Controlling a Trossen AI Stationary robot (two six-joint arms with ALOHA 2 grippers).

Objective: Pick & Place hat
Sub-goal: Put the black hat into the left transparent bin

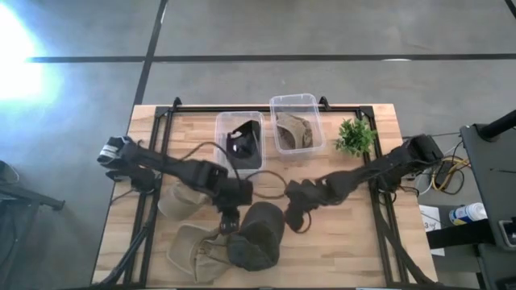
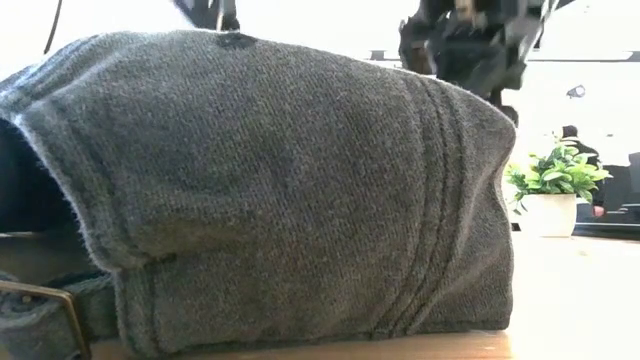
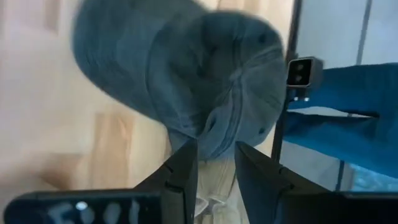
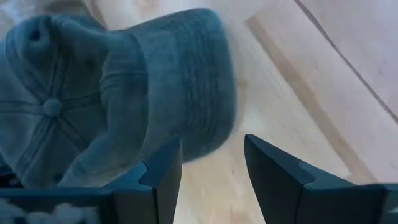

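Note:
A dark grey cap (image 1: 256, 235) rests crown up on the wooden table near its near edge and fills the low view (image 2: 280, 190). My left gripper (image 1: 228, 222) hangs open just left of it; in the left wrist view (image 3: 214, 165) its fingers stand either side of the cap's rim (image 3: 211, 146), and I cannot see them touching it. My right gripper (image 1: 294, 216) is open just right of the cap; in the right wrist view (image 4: 211, 168) the cap's brim (image 4: 183, 93) lies just ahead of its fingers.
Two tan caps (image 1: 196, 251) (image 1: 179, 201) lie left of the grey cap. At the far side stand two clear bins, one with a black hat (image 1: 242, 142) and one with a tan hat (image 1: 295, 130), and a small potted plant (image 1: 355, 137).

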